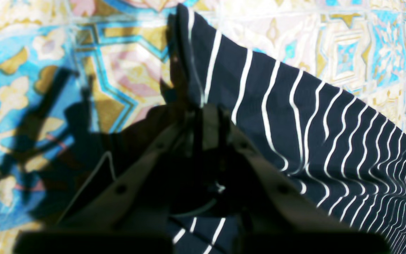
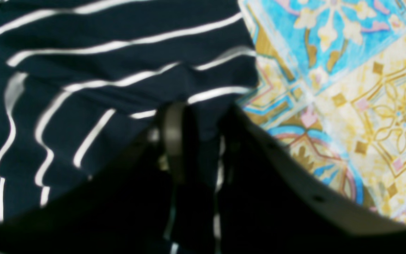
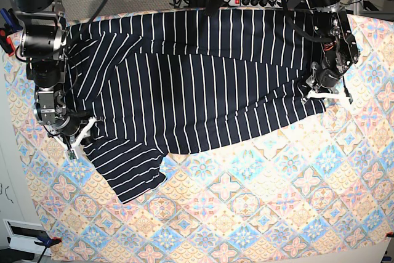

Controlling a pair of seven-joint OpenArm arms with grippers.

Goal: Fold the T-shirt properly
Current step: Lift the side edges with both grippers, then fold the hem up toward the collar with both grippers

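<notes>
The dark navy T-shirt (image 3: pixel 197 84) with thin white stripes lies spread across the far half of the table, one part (image 3: pixel 132 177) reaching toward the front left. My left gripper (image 3: pixel 320 93) sits at its right edge. In the left wrist view this gripper (image 1: pixel 208 113) is shut on a raised fold of the T-shirt (image 1: pixel 294 123). My right gripper (image 3: pixel 80 133) is at the shirt's left edge. In the right wrist view its fingers (image 2: pixel 174 141) are partly open and closing, with a strip of the T-shirt (image 2: pixel 100 70) between them.
A pastel orange-and-blue tile-patterned cloth (image 3: pixel 258 201) covers the whole table and lies bare in front of the shirt. A power strip (image 3: pixel 258 1) and cables lie behind the far edge. A clamp (image 3: pixel 46 240) holds the cloth at the front left corner.
</notes>
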